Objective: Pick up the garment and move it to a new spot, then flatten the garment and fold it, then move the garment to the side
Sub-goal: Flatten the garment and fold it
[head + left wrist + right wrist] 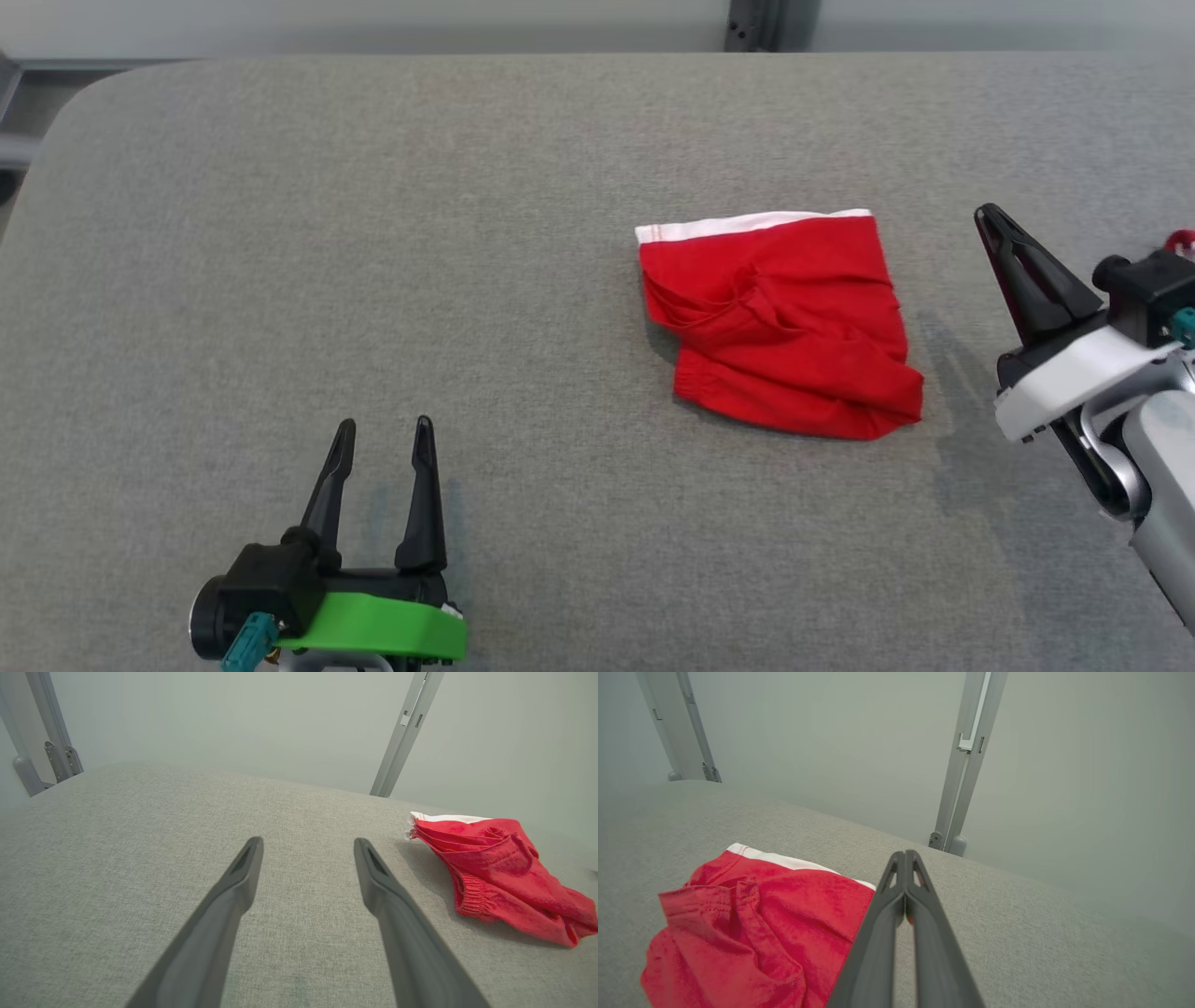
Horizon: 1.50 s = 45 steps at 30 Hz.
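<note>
Head view puts the left gripper (385,425) at the lower left, hovering over the bare grey table (280,233) with its two dark fingers spread wide and nothing between them. The left wrist view confirms this: the left gripper (308,842) has open table cloth showing in the gap between its fingers (233,891). The right gripper (988,217) comes in from the right edge, its fingers pressed together and pointing up and to the left. In the right wrist view the right gripper (905,853) has its tips meeting and holds nothing.

The red shorts (784,327) lie folded and rumpled on the table, right of centre, between the two grippers. They are nearer the right one but not touching it. A white waistband runs along their far edge.

From the left wrist, the red shorts (500,872) sit off to the right, with a gathered elastic hem facing the camera. From the right wrist, the red shorts (756,924) lie at the lower left, partly behind the fingers. Both wrist views also show grey metal posts (402,737) (966,765) standing against a pale wall beyond the table's far edge.
</note>
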Motion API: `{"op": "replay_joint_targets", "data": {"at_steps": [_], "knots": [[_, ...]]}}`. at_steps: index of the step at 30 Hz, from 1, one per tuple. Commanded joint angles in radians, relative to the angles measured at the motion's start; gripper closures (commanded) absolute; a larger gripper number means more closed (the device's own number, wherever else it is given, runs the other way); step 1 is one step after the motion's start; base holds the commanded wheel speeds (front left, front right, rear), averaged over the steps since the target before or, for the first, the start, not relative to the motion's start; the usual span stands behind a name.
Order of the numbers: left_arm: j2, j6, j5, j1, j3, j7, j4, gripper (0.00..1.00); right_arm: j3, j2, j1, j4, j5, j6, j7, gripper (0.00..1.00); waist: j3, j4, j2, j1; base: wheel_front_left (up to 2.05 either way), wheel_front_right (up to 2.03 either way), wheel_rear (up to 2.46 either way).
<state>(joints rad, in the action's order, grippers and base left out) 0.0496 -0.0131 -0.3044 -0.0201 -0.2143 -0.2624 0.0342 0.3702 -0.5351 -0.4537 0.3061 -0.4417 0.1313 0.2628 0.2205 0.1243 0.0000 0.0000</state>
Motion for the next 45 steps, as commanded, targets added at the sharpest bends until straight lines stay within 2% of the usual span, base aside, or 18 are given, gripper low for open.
{"op": "replay_joint_targets", "data": {"at_steps": [1, 6, 12, 23, 29, 45], "knots": [[0.002, -0.005, -0.004, 0.024, -0.006, -0.003, 0.0, 0.0, 0.042, -0.018, -0.04, 0.022, -0.013, -0.001, 0.002, 1.0, 0.095, 0.101, 0.0, 0.0, 0.0, 0.0, 0.0], [0.002, -0.017, -0.021, 0.043, -0.031, -0.003, 0.001, 0.0, 0.171, -0.045, -0.13, 0.105, -0.077, -0.001, 0.002, 1.0, 0.118, 0.147, 0.0, 0.0, 0.0, 0.0, 0.0], [0.002, -0.03, -0.032, 0.05, -0.045, -0.003, -0.002, 0.0, 0.25, -0.054, -0.167, 0.143, -0.122, -0.001, 0.002, 1.0, 0.127, 0.167, 0.0, 0.0, 0.0, 0.0, 0.0], [0.002, -0.044, -0.032, 0.04, -0.037, -0.003, -0.001, 0.0, 0.31, -0.049, -0.106, 0.06, -0.118, -0.001, 0.002, 1.0, 0.109, 0.136, 0.0, 0.0, 0.0, 0.0, 0.0], [0.002, -0.037, -0.025, 0.039, -0.034, -0.003, 0.002, 0.0, 0.342, -0.041, -0.046, 0.021, -0.125, -0.001, 0.002, 1.0, 0.101, 0.119, 0.0, 0.0, 0.0, 0.0, 0.0], [0.002, -0.035, -0.019, 0.024, -0.037, -0.003, 0.009, 0.0, 0.526, 0.02, -0.053, -0.003, -0.148, -0.001, 0.002, 1.0, 0.082, 0.126, 0.0, 0.0, 0.0, 0.0, 0.0]]}}
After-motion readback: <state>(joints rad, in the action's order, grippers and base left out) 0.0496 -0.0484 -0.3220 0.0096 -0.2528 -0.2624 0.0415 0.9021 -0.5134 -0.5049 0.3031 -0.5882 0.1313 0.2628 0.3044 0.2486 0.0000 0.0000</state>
